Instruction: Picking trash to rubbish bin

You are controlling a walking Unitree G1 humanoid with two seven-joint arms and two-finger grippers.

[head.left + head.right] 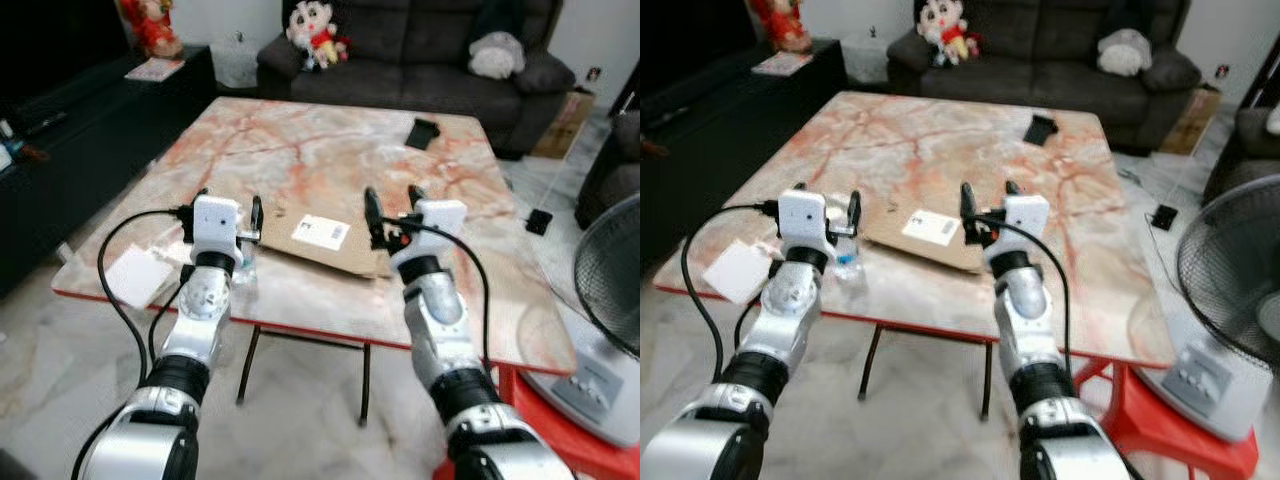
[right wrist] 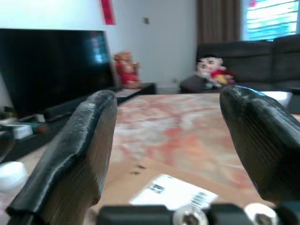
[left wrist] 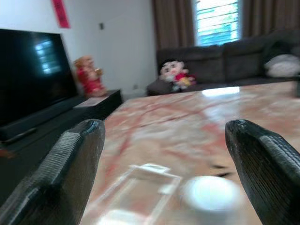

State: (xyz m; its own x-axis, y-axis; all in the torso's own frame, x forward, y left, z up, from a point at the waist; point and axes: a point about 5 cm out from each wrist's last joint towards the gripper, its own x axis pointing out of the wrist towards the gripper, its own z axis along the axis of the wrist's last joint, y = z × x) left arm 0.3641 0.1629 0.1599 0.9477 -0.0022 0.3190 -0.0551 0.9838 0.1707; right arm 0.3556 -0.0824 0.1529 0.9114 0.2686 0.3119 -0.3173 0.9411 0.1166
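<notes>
Even daylight, window [image 3: 216, 21] blown out upper right, tabletop [image 3: 220, 91] glare, wrist views soft, near fingers blurred

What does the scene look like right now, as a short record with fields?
surface: marble table
trash near edge: flat cardboard piece with white label; clear plastic bottle; white paper
left gripper: open, over the bottle
right gripper: open, over the cardboard's near end
far side: dark sofa, black object on table
</notes>
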